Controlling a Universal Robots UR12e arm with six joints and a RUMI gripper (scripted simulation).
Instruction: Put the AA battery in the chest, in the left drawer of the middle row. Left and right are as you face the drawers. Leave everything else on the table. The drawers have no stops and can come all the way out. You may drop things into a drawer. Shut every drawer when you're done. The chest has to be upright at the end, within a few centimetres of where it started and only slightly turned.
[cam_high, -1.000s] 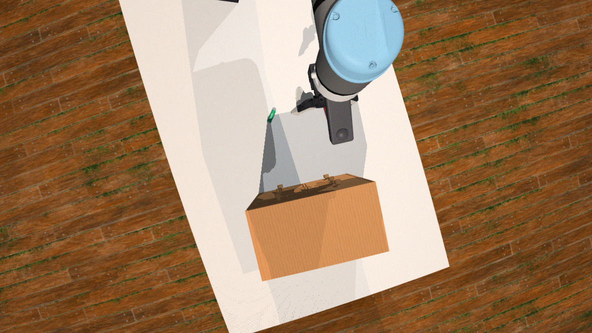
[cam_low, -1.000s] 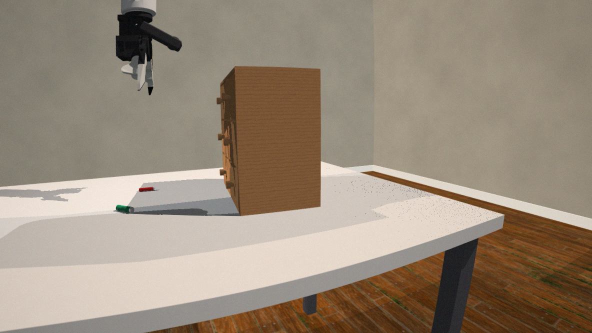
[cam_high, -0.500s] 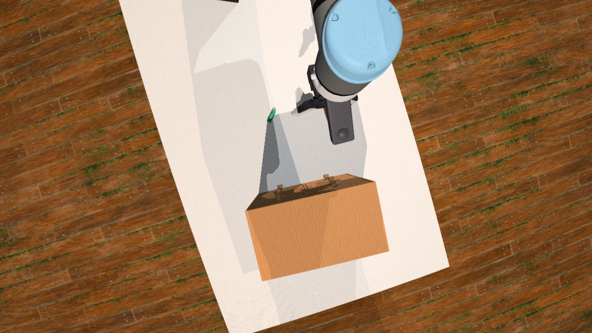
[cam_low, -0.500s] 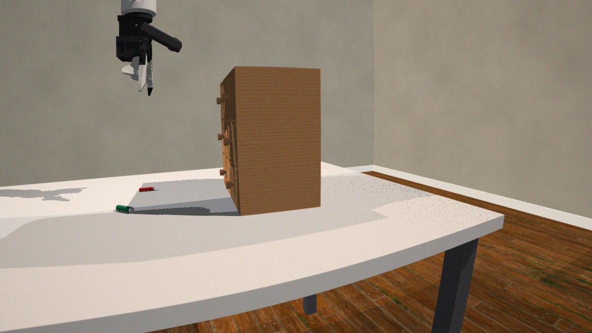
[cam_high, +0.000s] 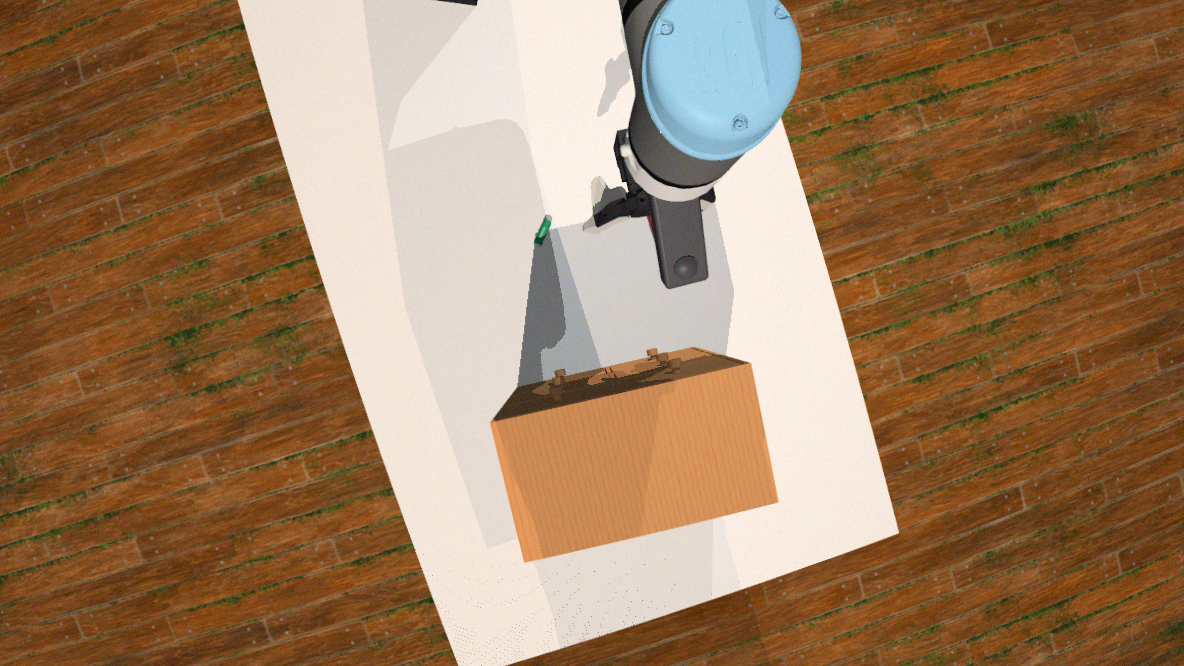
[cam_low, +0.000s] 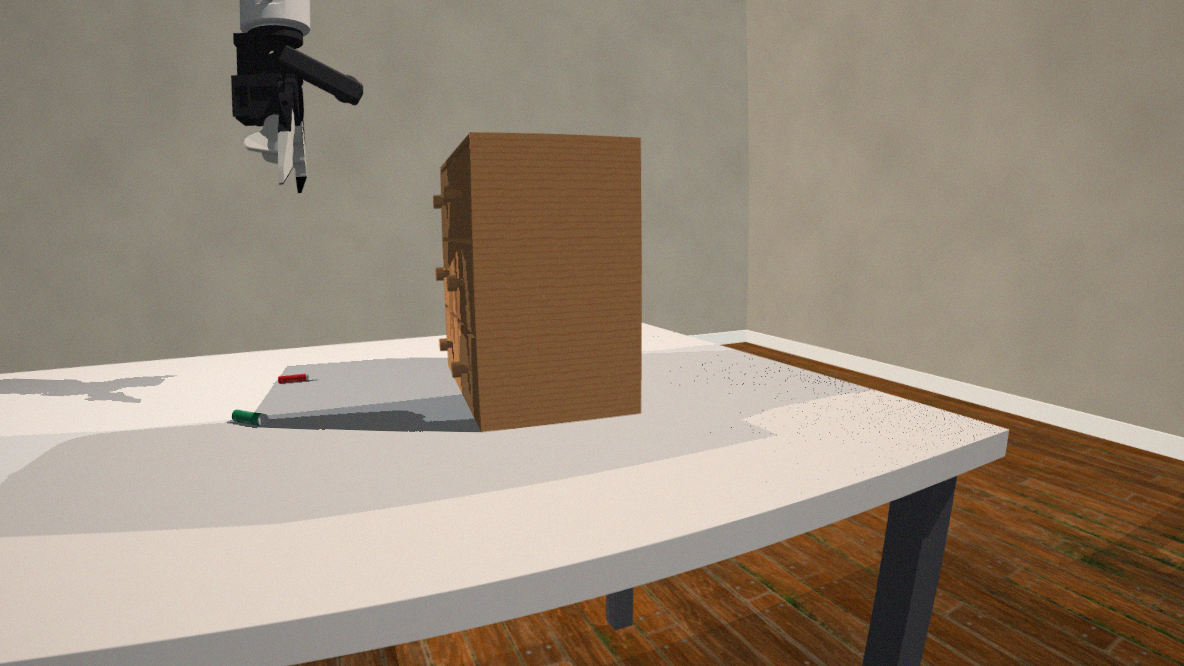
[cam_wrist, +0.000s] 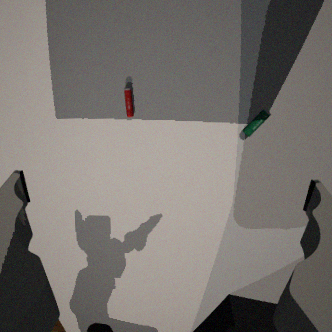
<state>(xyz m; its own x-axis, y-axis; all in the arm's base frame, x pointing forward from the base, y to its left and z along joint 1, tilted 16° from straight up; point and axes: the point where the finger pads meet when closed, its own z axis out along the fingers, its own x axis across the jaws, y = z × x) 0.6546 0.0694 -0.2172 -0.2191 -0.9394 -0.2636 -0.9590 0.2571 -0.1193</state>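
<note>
One end effector (cam_high: 649, 213) (cam_low: 293, 183) (cam_wrist: 167, 178) hangs well above the desk (cam_high: 827, 463) (cam_low: 496, 563) (cam_wrist: 150, 160), its two fingers spread wide with nothing between them. Below lie two batteries, one red and one green, both on their sides and well apart from each other. Which is the AA cannot be told for certain (no lettering is readable); either way, it is out on the desk, in front of the chest and outside the drawers.

The red battery (cam_high: 650, 222) (cam_low: 292, 378) (cam_wrist: 129, 102) has its long axis running roughly straight toward the drawer fronts, a silvery end pointing at the chest. The green battery (cam_low: 245, 417) (cam_wrist: 256, 123) (cam_high: 543, 230) lies askew, its long axis slanting to the drawer fronts; which pole points where is unclear.

Farther out is one chest (cam_high: 637, 463) (cam_low: 554, 273), upright, with at least five knobs (cam_low: 441, 273) (cam_high: 652, 353) visible (the fronts are seen at a steep angle). No drawer visibly sticks out.
</note>
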